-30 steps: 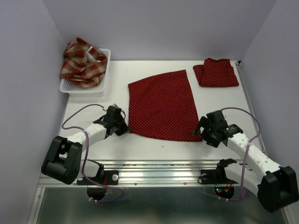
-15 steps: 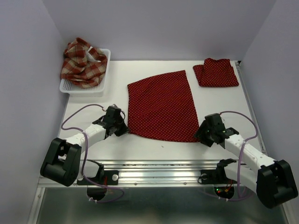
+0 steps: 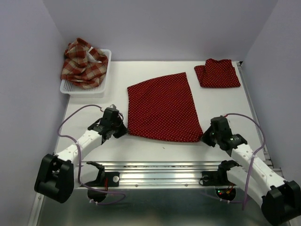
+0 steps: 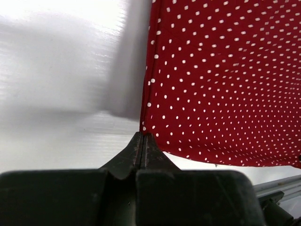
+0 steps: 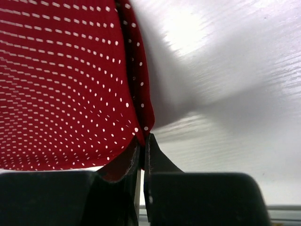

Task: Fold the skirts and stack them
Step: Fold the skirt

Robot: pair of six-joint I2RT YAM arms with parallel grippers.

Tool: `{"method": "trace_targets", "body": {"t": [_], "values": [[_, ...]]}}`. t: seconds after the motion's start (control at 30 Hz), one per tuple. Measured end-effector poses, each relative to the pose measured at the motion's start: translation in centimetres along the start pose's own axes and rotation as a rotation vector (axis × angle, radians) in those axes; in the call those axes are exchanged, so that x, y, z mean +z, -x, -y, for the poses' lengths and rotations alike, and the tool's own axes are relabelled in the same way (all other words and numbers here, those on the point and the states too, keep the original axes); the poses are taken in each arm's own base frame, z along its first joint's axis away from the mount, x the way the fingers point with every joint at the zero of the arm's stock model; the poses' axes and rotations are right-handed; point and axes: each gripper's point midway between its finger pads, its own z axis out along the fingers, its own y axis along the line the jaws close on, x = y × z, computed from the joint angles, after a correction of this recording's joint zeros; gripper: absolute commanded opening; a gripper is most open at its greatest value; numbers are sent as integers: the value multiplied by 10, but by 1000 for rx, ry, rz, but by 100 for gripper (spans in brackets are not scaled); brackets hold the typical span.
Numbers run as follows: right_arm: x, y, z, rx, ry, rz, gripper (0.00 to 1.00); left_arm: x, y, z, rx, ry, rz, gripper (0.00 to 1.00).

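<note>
**Both grippers clamped on the near corners of the spread skirt**

In the top view you have the dotted skirt point(image 3: 162, 108) lying open at the centre of the table point(image 3: 225, 103). Its narrow end points to the top of the frame and its wide hem faces the arm bases.

Your left gripper point(image 4: 142, 137) sits at the hem's lower-left corner. The wrist view shows its jaws pressed together on the very tip of that corner. The cloth there is raised a little and casts a shadow on the table.

Your right gripper point(image 5: 143, 141) is at the lower-right corner, jaws clenched on the folded edge of the cloth. That edge rises from the fingertips toward the top of the frame.

A second dotted skirt, the folded one point(image 3: 217, 73), lies flat at the upper right of the table, well apart from the open one.

The plaid skirt point(image 3: 83, 63) is bunched in a heap at the upper left. It fills the basket point(image 3: 82, 92) and spills over its rim.
</note>
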Motion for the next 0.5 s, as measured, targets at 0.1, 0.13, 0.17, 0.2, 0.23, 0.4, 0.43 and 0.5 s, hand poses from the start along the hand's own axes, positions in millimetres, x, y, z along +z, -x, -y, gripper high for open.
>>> {"method": "trace_targets", "body": {"t": [0.1, 0.13, 0.17, 0.2, 0.23, 0.4, 0.43, 0.5], "values": [[-19, 9, -12, -6, 50, 27, 1, -16, 1, 5, 20, -37, 19, 0], [-30, 14, -19, -9, 73, 39, 1, -20, 0, 6, 26, -48, 18, 0], [-39, 17, -23, -10, 88, 47, 1, -25, -1, 8, 31, -60, 16, 0], [-46, 20, -27, -10, 99, 52, 1, -30, -2, 9, 37, -68, 10, 0], [-56, 24, -31, -10, 114, 62, 1, -35, -3, 11, 41, -76, 2, 0], [-102, 35, -41, -5, 176, 106, 1, -59, -12, 19, 47, -128, -34, 0], [-110, 36, -41, -5, 180, 109, 1, -65, -16, 20, 47, -141, -49, 0], [-123, 37, -42, -5, 187, 112, 1, -76, -20, 25, 49, -172, -60, 0]]}}
